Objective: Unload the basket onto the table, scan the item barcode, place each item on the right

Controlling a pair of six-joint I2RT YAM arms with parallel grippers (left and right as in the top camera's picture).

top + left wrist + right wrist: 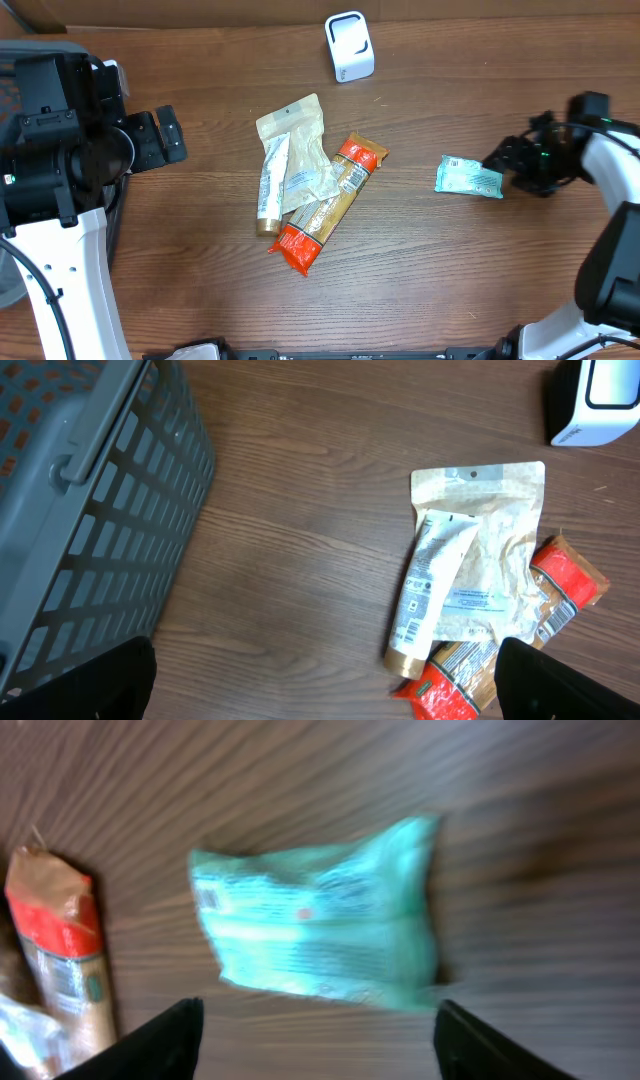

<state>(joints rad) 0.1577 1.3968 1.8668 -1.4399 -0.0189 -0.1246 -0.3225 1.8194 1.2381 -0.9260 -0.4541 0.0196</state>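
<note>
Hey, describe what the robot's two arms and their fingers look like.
Both arms have white links and black joints. The left arm carries a thin black cable along its white link. The right arm shows a small green light near its wrist. The fingers are plain black wedges.

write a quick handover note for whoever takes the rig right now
Left gripper: open, empty, beside the basket.
Right gripper: open at the teal packet, which lies on the table, not gripped.
Pouch, tube and orange packet are piled mid-table; scanner is at the far edge.
Done: no scan can be told from here.
Left: grip an item and show its barcode to the scanner.
</note>
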